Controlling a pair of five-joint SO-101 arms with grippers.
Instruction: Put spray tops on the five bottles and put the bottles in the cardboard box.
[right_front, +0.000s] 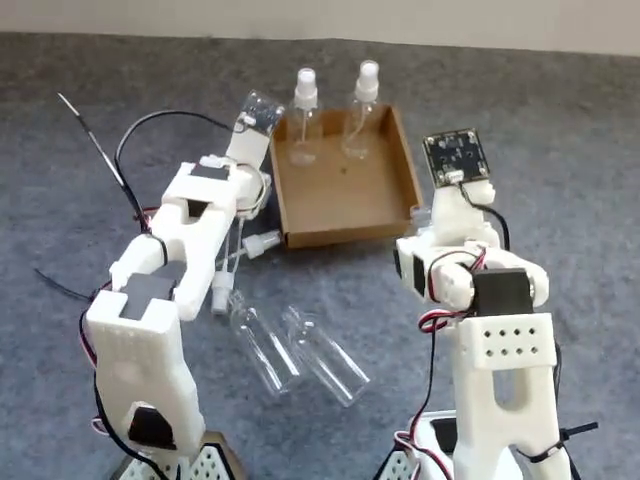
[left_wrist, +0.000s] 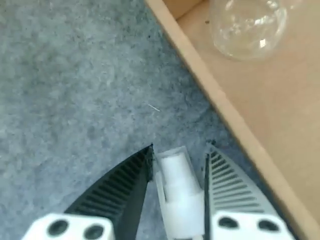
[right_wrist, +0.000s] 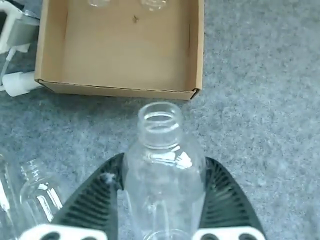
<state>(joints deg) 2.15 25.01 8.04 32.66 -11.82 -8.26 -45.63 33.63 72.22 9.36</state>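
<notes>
Right wrist view shows the right pincer (right_wrist: 164, 161) clamped on an uncapped bottle (right_wrist: 162, 145) near the cardboard box (right_wrist: 120, 90), while the left pincer (left_wrist: 180, 146) is closing around a spray top (left_wrist: 175, 192) beside that box.

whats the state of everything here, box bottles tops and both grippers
cardboard box: open, two bottles inside
bottles in box: upright, spray tops on
left gripper: part open around a spray top
right gripper: shut on an open bottle, no top
bottles on carpet: two, lying down, no tops
loose spray top: lying beside the box's corner
</notes>
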